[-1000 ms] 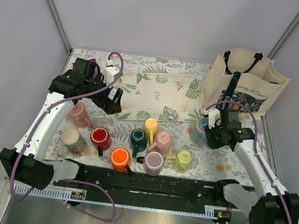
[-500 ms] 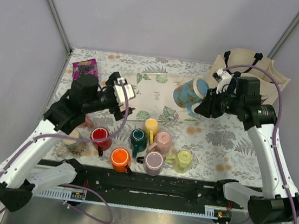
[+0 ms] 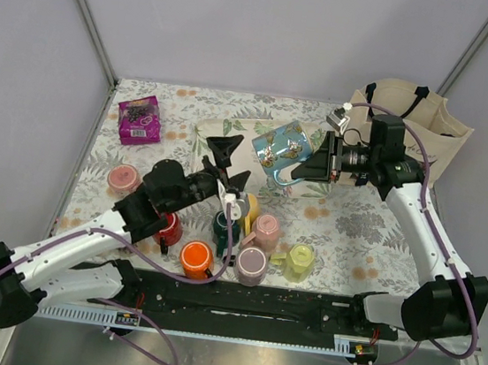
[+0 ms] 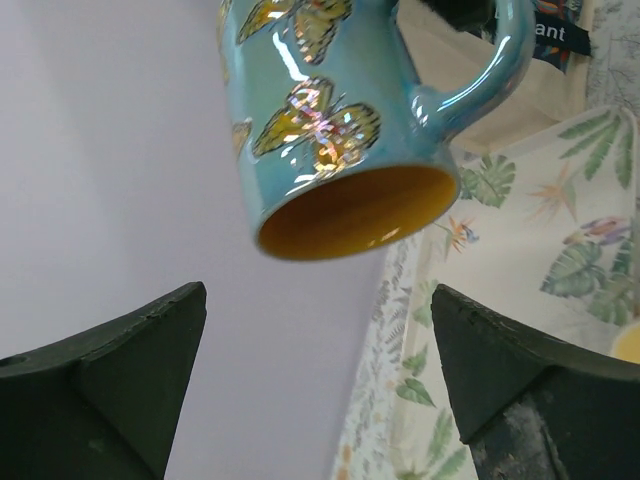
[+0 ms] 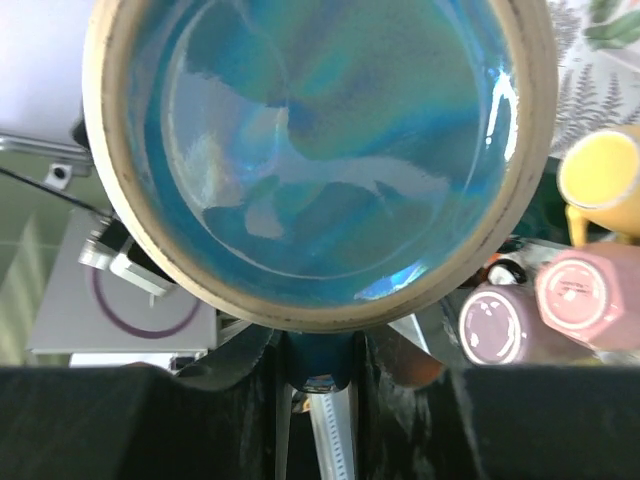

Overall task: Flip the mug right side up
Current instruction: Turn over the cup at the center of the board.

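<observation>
The mug [image 3: 122, 178], dusty salmon-pink, stands upside down at the left of the table, with no gripper near it. My right gripper [image 3: 320, 166] is shut on the handle of a blue butterfly mug [image 3: 282, 151] and holds it tilted on its side in the air above the leaf-print placemat [image 3: 223, 135]. In the right wrist view the blue mug's base [image 5: 320, 150] fills the frame, with its handle between my right gripper's jaws [image 5: 320, 365]. My left gripper [image 3: 230, 161] is open and empty, pointing at the blue mug's yellow-lined mouth [image 4: 355, 210] from just in front [image 4: 315, 390].
A cluster of mugs stands near the front: red [image 3: 164, 224], orange [image 3: 196, 255], dark green [image 3: 225, 225], yellow [image 3: 246, 205], paler pink [image 3: 267, 230], mauve-grey [image 3: 251, 263], yellow-green [image 3: 300, 259]. A purple packet [image 3: 139, 119] lies back left. A tote bag [image 3: 401, 135] stands back right.
My right gripper lifted the blue mug off the table's right side, carried it left over the placemat and tipped it. My left arm swung from the placemat's left edge to the centre.
</observation>
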